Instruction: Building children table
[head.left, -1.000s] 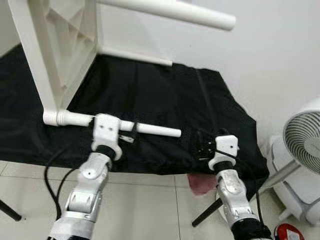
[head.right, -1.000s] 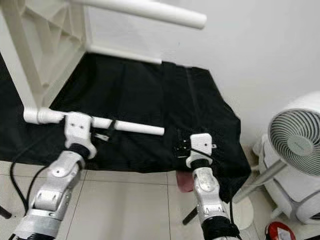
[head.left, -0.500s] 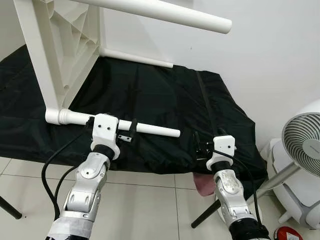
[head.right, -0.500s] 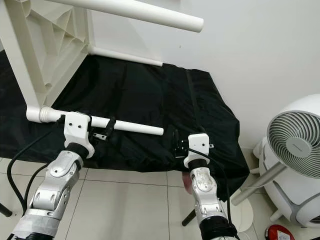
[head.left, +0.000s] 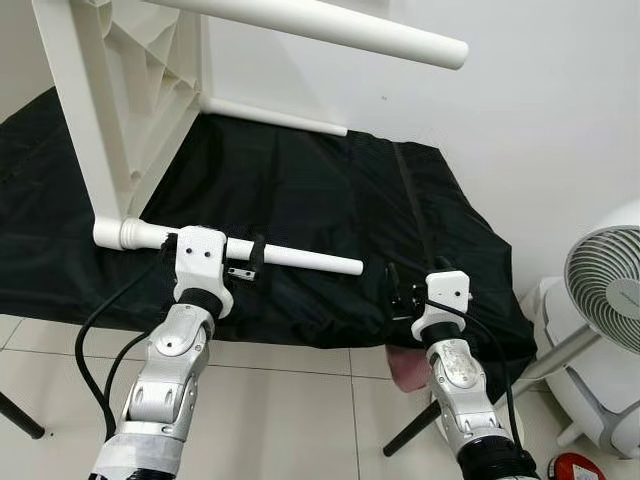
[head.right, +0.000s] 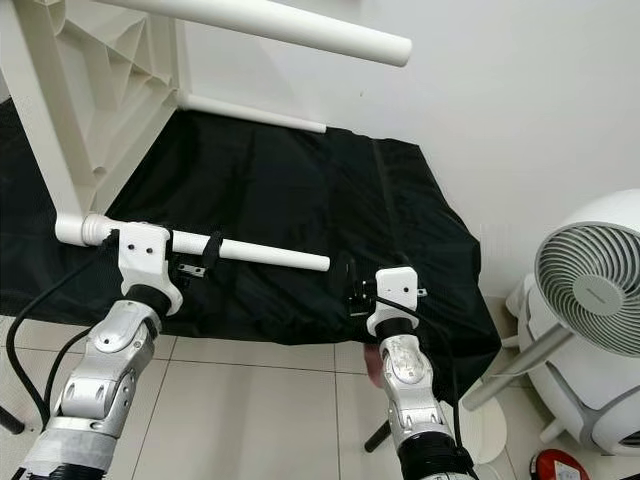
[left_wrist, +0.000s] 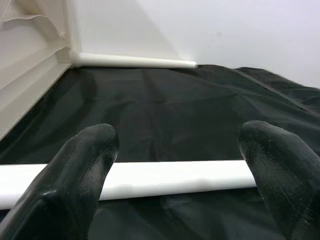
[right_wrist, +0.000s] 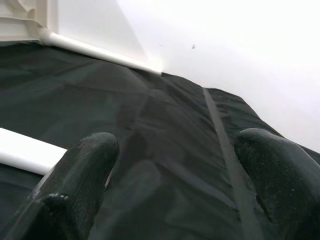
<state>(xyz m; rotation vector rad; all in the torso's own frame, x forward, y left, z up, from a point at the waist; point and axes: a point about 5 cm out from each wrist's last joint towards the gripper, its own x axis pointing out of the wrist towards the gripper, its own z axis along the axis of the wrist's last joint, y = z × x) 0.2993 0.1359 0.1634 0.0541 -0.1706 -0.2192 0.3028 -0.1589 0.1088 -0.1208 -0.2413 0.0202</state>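
White table leg (head.left: 300, 259) runs crosswise past the spread left end effector (head.left: 245, 262); right end effector (head.left: 398, 292) spread

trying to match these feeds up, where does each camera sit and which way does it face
Left eye, right eye: head stereo pair, looking forward and down at the white table frame on the black cloth; both silver arms show.
Left wrist: looks along the left tool, open above the near table leg.
Right wrist: looks along the right tool, open above the cloth.
Shared: both wrist views catch the near leg and the far leg.
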